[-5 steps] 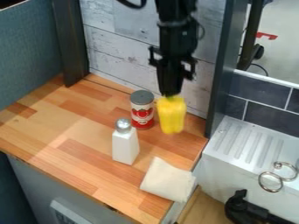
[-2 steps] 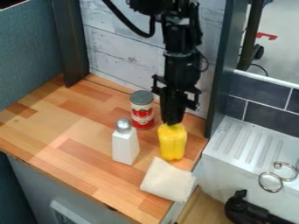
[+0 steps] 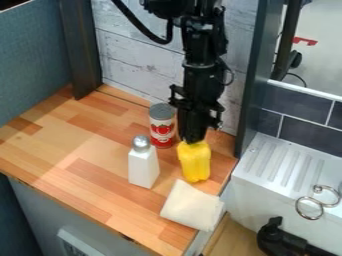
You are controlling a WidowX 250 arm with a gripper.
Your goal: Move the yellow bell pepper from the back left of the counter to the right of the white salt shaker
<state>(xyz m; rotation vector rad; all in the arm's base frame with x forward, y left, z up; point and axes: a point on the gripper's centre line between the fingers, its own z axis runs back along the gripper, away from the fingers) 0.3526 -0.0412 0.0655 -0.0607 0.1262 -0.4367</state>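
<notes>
End effector (image 3: 192, 141) and yellow pepper (image 3: 194, 164) meet at the pepper's top, which is being released; the pepper is upright at the right part of the wooden bench (image 3: 47, 150). Its grip is being released, though I can't tell whether its base touches the wood. From the left, a white shaker (image 3: 143, 167) with a silvery cap stands first, then a can (image 3: 162, 131) behind it with a grey lid and a red-and-white label. Next comes a folded pale cloth (image 3: 190, 205), in front of the pepper. Rightmost are a ridged white drainboard (image 3: 280, 165) and metal rings (image 3: 309, 217).
</notes>
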